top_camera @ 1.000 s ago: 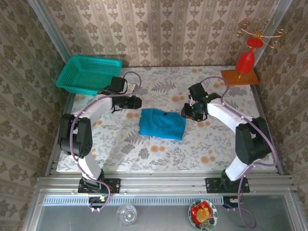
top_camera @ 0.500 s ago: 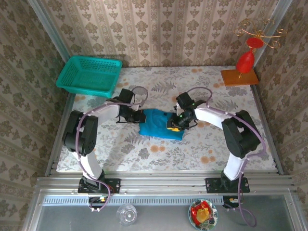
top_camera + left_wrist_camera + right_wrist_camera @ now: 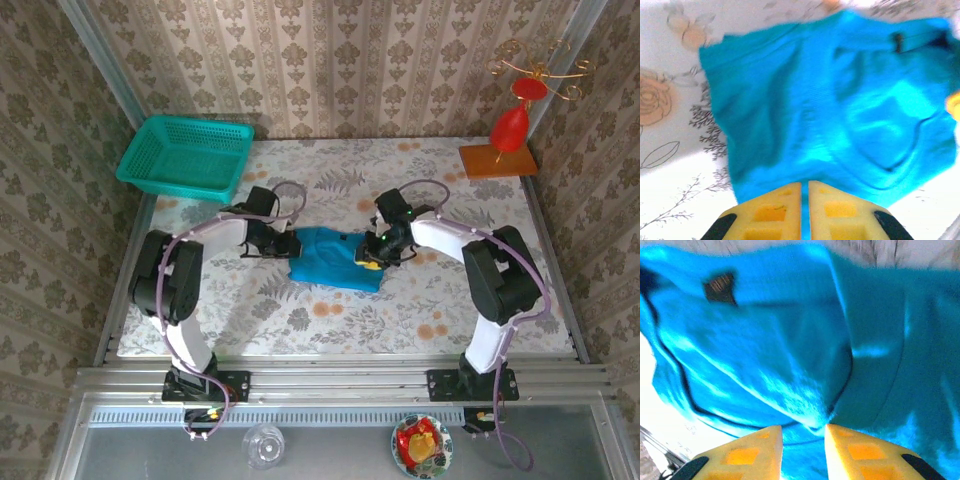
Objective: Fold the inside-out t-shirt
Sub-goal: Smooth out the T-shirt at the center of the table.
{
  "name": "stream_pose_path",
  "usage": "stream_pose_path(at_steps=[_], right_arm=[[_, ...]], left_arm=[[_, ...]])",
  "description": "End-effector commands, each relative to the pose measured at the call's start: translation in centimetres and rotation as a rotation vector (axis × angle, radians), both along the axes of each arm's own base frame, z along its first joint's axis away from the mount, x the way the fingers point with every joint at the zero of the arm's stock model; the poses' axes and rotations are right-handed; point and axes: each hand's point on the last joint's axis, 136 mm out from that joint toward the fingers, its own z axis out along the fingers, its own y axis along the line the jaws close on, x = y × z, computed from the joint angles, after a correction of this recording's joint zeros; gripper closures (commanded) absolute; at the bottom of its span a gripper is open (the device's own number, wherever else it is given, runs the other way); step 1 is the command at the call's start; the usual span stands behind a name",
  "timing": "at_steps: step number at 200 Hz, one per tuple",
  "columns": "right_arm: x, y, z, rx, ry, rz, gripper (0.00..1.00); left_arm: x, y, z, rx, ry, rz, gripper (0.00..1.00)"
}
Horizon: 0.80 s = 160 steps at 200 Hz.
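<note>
White-and-black arms (image 3: pixel 205 232) — purple cables (image 3: pixel 290 190), yellow fingers (image 3: pixel 772 212).

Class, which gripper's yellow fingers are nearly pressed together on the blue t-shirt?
The left gripper: its fingers almost touch, pinching a thin strip of the t-shirt. On the right gripper, the fingers stand visibly apart over fabric.

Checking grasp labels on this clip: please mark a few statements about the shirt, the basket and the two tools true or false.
1. The t-shirt lies on the table between the left tool and the right tool. True.
2. The shirt sits in the teal basket. False: the basket stands at the far left corner, apart from the shirt.
3. The left tool's fingers pinch a strip of blue fabric. True.
4. The right tool's fingers are pressed together. False: a gap stands between them, over the fabric.
</note>
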Motion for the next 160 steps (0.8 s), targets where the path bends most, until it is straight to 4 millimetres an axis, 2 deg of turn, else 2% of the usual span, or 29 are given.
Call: stream_pose_path(at_steps=[1,18,45,82,97,113,138,160], right_arm=[[1.7,0.0,1.7,0.038,-0.033,-0.001,0.71],[2.9,-0.1,1.2,0.045,-0.027,-0.011,0.71],[4.5,-0.8,-0.5,0.014,-0.011,-0.039,0.72],[6.2,-2.7,-3.6,-0.053,0.025,-0.081,0.74],[6.6,-2.9,-4.3,-0.055,0.041,-0.08,0.74],[6.9,-2.7,-3.8,-0.034,0.033,-0.072,0.74],[6.7,-2.9,-0.8,-0.026,-0.032,-0.071,0.73],[4.7,-4.2,0.3,-0.074,-0.018,-0.079,0.71]], left_arm=[[-0.8,-1.1,2.4,-0.045,-0.012,-0.043,0.88],[-1.8,-1.5,1.5,-0.051,0.021,-0.061,0.91],[-3.7,-2.2,-1.1,-0.111,0.125,-0.102,0.94],[-4.4,-0.4,-6.7,0.019,0.199,-0.066,0.96],[-4.7,0.1,-8.3,0.064,0.229,-0.065,0.96],[-4.8,0.2,-8.7,0.064,0.237,-0.063,0.96],[-4.6,-0.1,-7.7,0.027,0.219,-0.05,0.95],[-4.3,-0.2,-6.7,0.009,0.202,-0.042,0.95]])
